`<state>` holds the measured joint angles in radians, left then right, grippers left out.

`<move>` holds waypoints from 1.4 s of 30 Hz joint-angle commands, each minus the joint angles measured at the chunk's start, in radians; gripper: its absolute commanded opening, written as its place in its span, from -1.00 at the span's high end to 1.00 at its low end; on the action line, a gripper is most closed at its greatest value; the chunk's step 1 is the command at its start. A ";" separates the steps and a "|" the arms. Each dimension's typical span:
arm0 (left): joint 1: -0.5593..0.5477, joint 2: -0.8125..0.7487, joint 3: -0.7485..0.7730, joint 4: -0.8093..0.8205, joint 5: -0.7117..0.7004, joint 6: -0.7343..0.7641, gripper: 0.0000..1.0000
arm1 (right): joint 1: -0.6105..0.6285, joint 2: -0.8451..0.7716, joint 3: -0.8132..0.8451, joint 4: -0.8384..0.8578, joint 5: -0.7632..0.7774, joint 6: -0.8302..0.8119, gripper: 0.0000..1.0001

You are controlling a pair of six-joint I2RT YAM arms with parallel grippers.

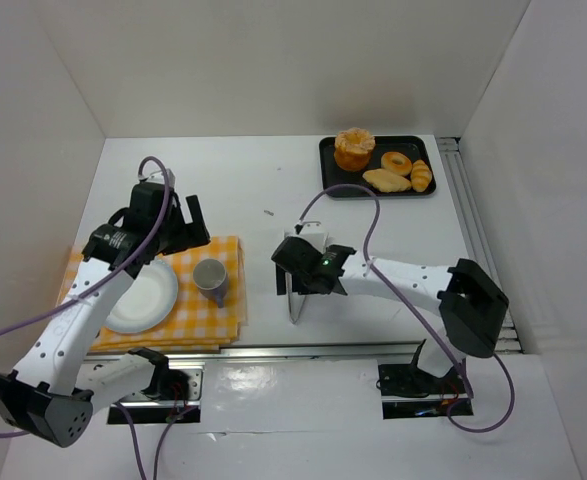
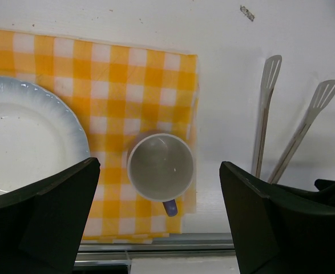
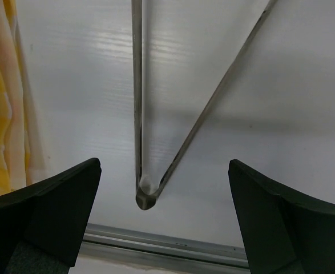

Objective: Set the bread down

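The bread (image 1: 354,148), a puffy orange-golden bun with a cracked top, sits at the left end of a black tray (image 1: 338,185) at the back right, seen only in the top view. My left gripper (image 1: 178,230) is open and empty, hovering over the yellow checked cloth (image 1: 223,318); in the left wrist view (image 2: 158,165) its jaws frame a grey cup (image 2: 160,166). My right gripper (image 1: 295,262) is open and empty above metal tongs (image 1: 293,300). In the right wrist view (image 3: 164,165) the tongs' hinge (image 3: 146,196) lies between the jaws, below them.
On the tray beside the bread lie a ring donut (image 1: 397,162), a flat pale loaf (image 1: 386,181) and a small croissant (image 1: 422,176). A white plate (image 1: 138,297) and the cup (image 1: 211,280) rest on the cloth. A metal rail (image 1: 373,348) runs along the near edge.
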<state>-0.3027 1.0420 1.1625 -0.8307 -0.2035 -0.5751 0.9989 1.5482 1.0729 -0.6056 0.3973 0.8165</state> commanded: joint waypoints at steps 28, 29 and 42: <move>0.005 0.044 -0.009 0.102 0.055 0.080 -1.00 | -0.028 0.317 0.073 0.241 0.123 0.052 -0.07; 0.005 0.044 -0.009 0.102 0.043 0.080 -1.00 | -0.028 0.317 0.073 0.224 0.132 0.052 0.07; 0.005 0.018 0.027 0.220 -0.106 0.164 -1.00 | -0.115 0.089 0.281 -0.021 0.121 -0.143 0.40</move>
<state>-0.3027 1.1011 1.2034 -0.7132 -0.2295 -0.4656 0.9394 1.7443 1.2488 -0.5365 0.5072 0.7486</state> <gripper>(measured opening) 0.997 0.306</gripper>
